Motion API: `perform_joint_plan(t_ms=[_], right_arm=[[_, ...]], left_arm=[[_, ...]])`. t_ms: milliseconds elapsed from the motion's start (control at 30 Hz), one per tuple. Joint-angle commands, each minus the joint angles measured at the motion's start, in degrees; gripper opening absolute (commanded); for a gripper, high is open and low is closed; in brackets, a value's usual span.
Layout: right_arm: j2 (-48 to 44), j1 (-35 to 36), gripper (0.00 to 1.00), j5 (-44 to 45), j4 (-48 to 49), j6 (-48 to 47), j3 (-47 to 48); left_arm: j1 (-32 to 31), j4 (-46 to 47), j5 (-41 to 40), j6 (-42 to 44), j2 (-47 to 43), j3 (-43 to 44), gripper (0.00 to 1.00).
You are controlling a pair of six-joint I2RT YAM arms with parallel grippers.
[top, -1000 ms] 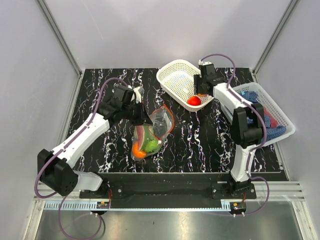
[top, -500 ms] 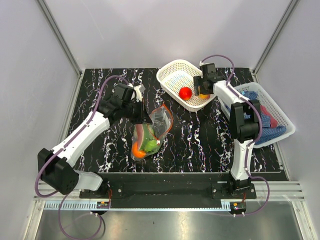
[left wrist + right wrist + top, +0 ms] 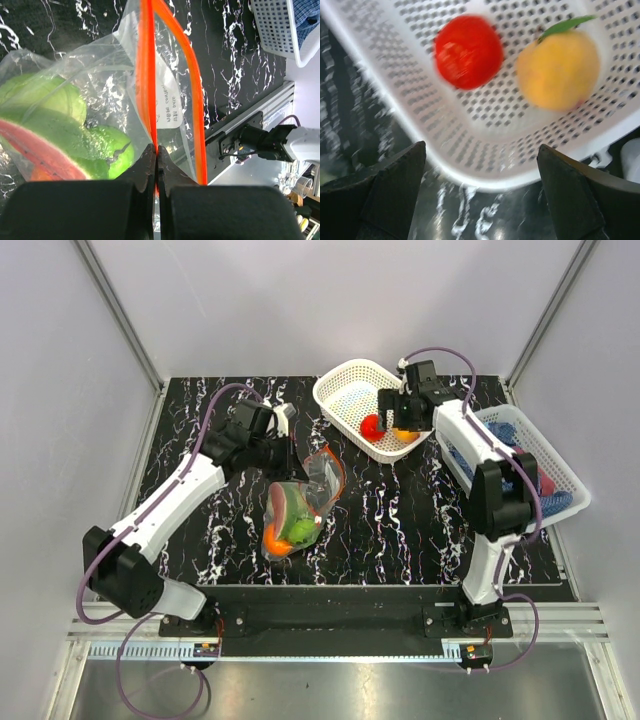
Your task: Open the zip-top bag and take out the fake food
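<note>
The right gripper [image 3: 481, 170] is opened wide above the basket [image 3: 332, 390], where the tomato [image 3: 468, 51] lies. The bag [image 3: 300, 502], mid-table, is held by its zip strip [image 3: 146, 75] in the closed left gripper [image 3: 156, 156]. More food [image 3: 55, 100] is left inside.

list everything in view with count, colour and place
bag: 1, clear with an orange zip strip, mid table, mouth open
watermelon slice: 1, red and green, in bag
cabbage: 1, pale green, in bag
green fruit: 1, bright green, in bag
orange ball: at least 1, orange, bag's near end
far basket: 1, white, far centre
tomato: 1, red, in far basket
yellow fruit: 1, yellow-orange with a green leaf, beside tomato
right basket: 1, white, right edge
cloths: count unclear, blue and red, in right basket
table: 1, black marbled
left gripper: 1, black, shut on the bag's strip
right gripper: 1, black, open over far basket
</note>
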Motion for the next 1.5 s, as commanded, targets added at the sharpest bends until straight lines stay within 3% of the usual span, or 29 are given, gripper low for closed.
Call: perform_joint_plan(t_ms=[0,267,400,433,467,533,933,1467], right_arm=[[-12.38,4.91,0.98,-7.73,-2.43,4.73,-5.32],[-24.43,12.64,0.82,-20.03,-1.21,17.89,-11.75],[-23.73,15.81,0.63,-26.01,5.71,25.19,-14.73],[-23.38,16.17,0.49,-27.76,7.39,28.43,-15.70],[-23.21,16.17,0.42,-28.21,10.19,30.20,-16.75],[-23.03,16.52,0.35,-29.26,11.97,32.41,-19.30],[-22.60,19.60,0.43,-34.10,24.11,39.36,-30.47],[-20.39,20.48,0.74,-36.56,39.13,43.84,-41.27]], left_arm=[[0.03,1.35,1.47,-0.93,1.34,4.20,0.00],[-1.64,2.58,-0.28,-2.69,2.65,6.49,0.00],[-2.16,3.27,-1.86,-4.02,1.52,6.23,0.00],[-2.34,3.63,-2.30,-4.45,0.64,5.53,0.00],[-2.34,4.15,-2.65,-4.80,0.37,5.26,0.00],[-2.43,5.56,-2.83,-5.51,0.11,4.99,0.00],[-3.74,9.43,-2.22,-10.25,2.30,7.45,0.00],[-6.82,9.96,-3.27,-12.01,5.91,10.53,0.00]])
